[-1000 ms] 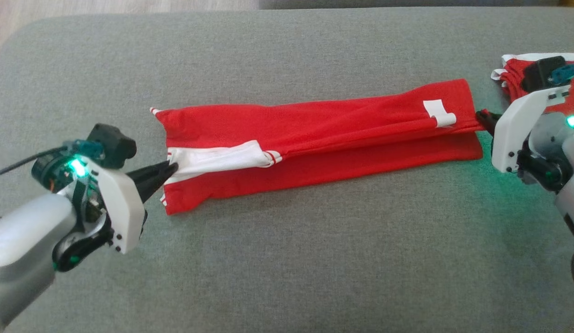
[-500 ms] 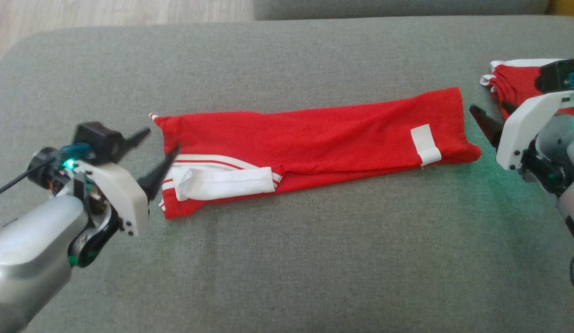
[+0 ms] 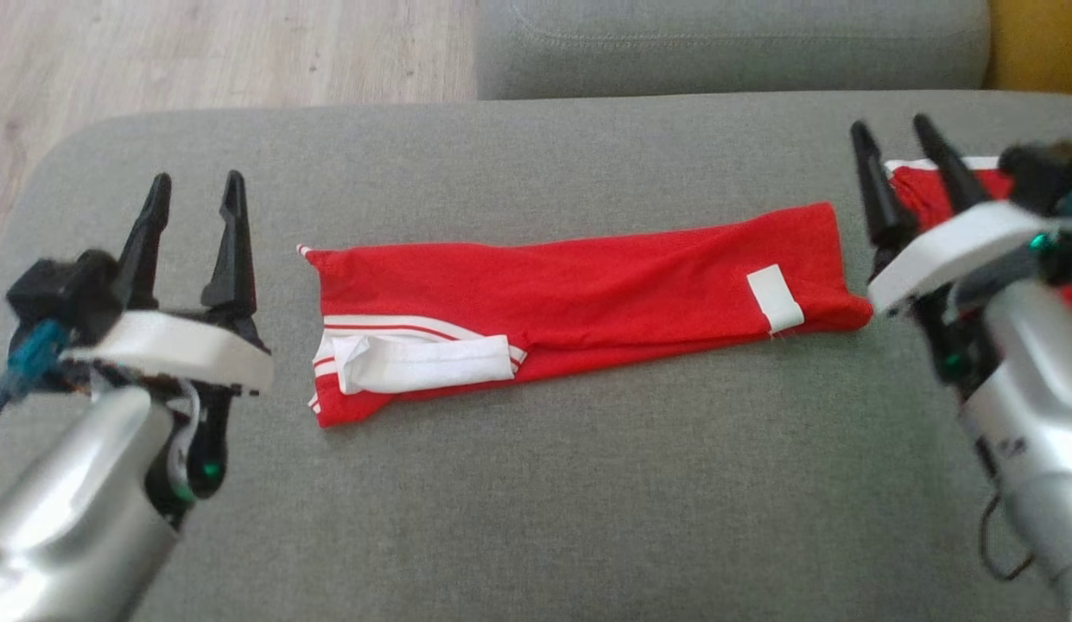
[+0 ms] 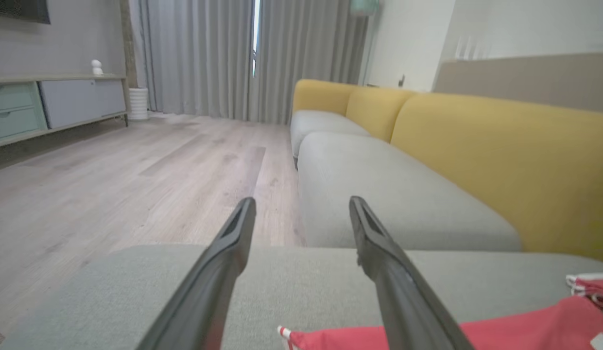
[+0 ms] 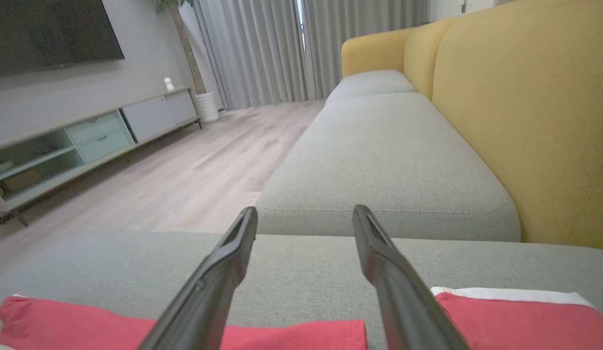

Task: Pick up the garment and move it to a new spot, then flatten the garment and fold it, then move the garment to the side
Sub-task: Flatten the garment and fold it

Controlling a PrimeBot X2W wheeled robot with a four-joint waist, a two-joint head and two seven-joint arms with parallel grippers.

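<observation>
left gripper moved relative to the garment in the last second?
Yes. A second ago the left gripper pinched the left end of the red garment; now it stands open, clear to the left of it, with bare grey cushion between.

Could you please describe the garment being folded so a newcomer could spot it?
On the grey cushion before the robot, a long red garment lies folded across the middle. Unlike the red pile at the right edge, it has a white band at its left end and a white tag near its right.
</observation>
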